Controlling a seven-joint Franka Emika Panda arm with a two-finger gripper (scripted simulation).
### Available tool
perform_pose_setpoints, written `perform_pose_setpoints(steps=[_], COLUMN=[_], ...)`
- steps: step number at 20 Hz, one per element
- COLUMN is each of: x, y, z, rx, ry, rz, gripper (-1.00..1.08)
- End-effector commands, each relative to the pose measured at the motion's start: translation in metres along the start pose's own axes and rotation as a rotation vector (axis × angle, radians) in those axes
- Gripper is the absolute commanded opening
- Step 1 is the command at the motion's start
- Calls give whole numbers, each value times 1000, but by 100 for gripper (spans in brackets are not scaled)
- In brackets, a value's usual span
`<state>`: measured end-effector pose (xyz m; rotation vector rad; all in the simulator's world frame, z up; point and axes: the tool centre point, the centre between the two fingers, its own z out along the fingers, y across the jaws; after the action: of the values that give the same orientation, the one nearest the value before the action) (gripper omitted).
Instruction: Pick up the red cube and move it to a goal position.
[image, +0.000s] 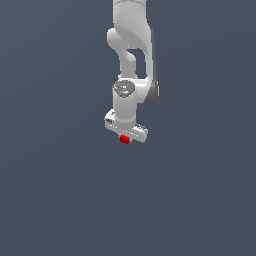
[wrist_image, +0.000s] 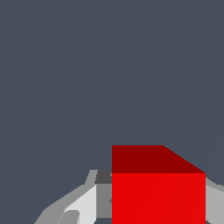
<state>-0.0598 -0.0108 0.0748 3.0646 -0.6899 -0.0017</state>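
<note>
The red cube (image: 124, 139) shows as a tiny bright red block right under the white gripper (image: 125, 138) of the arm, in the middle of the exterior view. In the wrist view the red cube (wrist_image: 158, 192) fills the space between the two grey-white fingers (wrist_image: 83, 205), which press on both its sides. The gripper is shut on the cube. The fingers are mostly hidden behind the gripper's body in the exterior view. I cannot tell from these frames how high the cube is above the floor.
A plain dark grey-blue surface (image: 60, 200) fills both views. The white arm (image: 131, 45) comes down from the top of the exterior view. No other objects show.
</note>
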Motion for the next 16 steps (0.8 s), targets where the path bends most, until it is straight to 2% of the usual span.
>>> perform_pose_setpoints(steps=[1, 16], x=[-7, -51], y=[-4, -27], z=[-19, -143], rx=[1, -1], ry=[1, 2], rz=[0, 1], gripper=[-100, -100])
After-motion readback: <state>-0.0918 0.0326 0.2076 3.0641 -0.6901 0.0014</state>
